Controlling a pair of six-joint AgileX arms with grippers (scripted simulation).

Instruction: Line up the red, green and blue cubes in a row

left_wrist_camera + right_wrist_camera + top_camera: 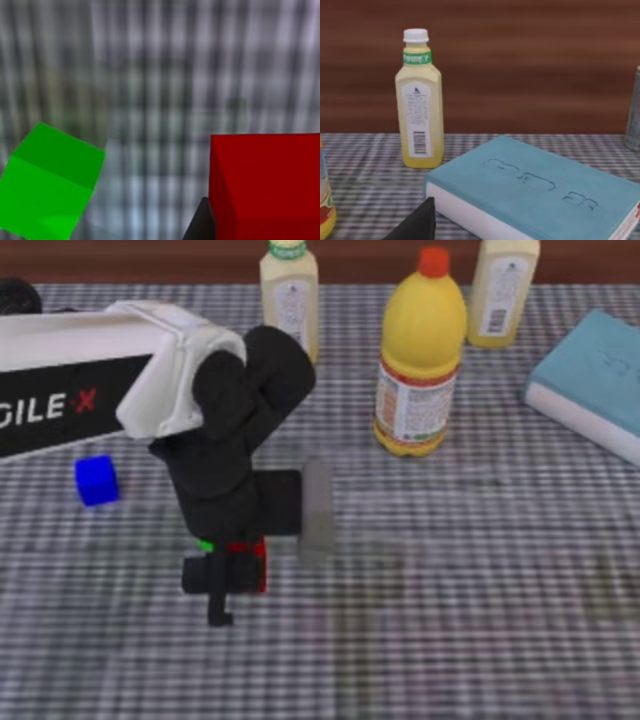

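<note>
Left arm reaching over surface, end effector hanging by red cube and green cube (grip state unreadable); blue cube sitting apart, leftward.

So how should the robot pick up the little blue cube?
Probably from straight above, with the tool pinching two opposite flat sides. The blue cube sits alone on the cloth at the table's left, with clear space on its sides, though the left arm hangs close over it.
</note>
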